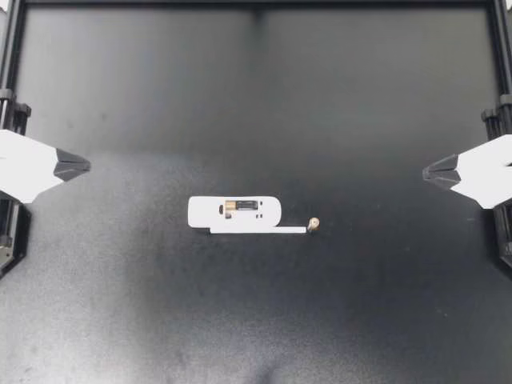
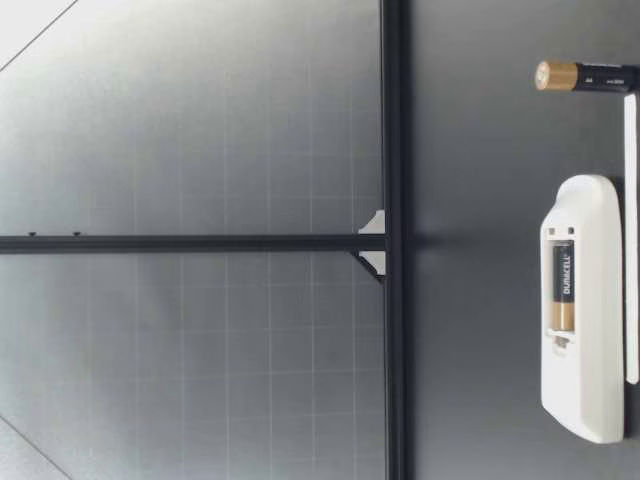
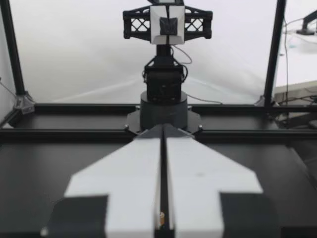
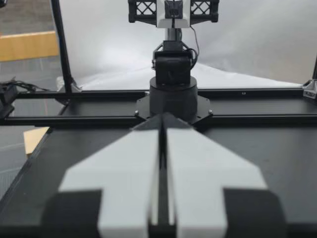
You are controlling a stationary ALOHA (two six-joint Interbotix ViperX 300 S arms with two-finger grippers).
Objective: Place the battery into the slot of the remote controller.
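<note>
While both arms hang at the sides of the black table [image 1: 256, 96], my left gripper [image 1: 80, 166] sits at the left edge of the top frame, a little above mid-height, its dark tip aimed toward the centre; its own wrist view shows the white fingers [image 3: 133, 183] pressed together with only a thin seam between them, pinching nothing; just left of centre and slightly below the middle of the top frame lies the remote controller [image 1: 234, 212], its long axis running left to right and its back open; a slotted battery [image 1: 240, 206] lies in the slot, gold end toward the left; a thin white strip [image 1: 258, 230] runs along the remote's lower edge, its right end reaching close to the loose battery [image 1: 314, 225] — just right of centre, outside the remote; the low view shows that loose battery standing upright on the table, gold end up, apart from the remote; at the right edge of the top frame, my right gripper [image 1: 432, 172] points inward — its wrist view shows the fingers [image 4: 198, 183] closed against each other, empty.
</note>
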